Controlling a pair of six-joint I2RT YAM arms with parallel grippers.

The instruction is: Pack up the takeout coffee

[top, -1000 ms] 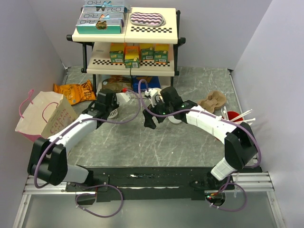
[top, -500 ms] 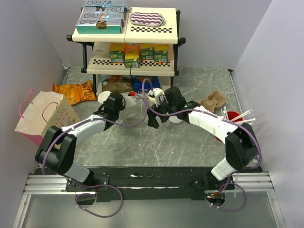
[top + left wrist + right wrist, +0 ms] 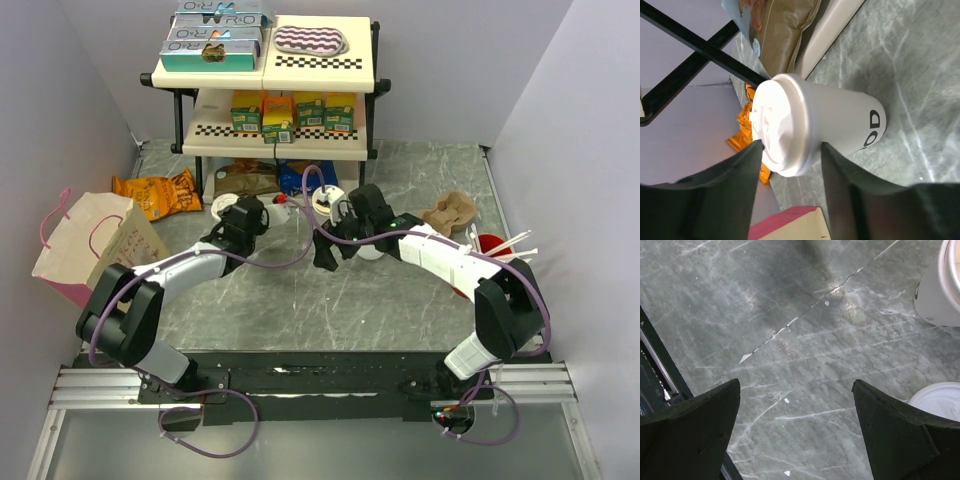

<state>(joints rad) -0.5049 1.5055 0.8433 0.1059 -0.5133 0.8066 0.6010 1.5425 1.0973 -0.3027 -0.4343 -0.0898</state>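
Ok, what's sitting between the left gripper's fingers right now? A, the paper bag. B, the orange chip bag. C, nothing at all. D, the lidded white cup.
D: the left wrist view shows the lidded white cup standing on the table, between the fingers of the left gripper.

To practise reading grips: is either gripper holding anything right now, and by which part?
Apparently nothing. The left gripper straddles the coffee cup at its lid, a gap showing; the right gripper hangs open and empty.

Black "OD" shows on the takeout coffee (image 3: 840, 122).
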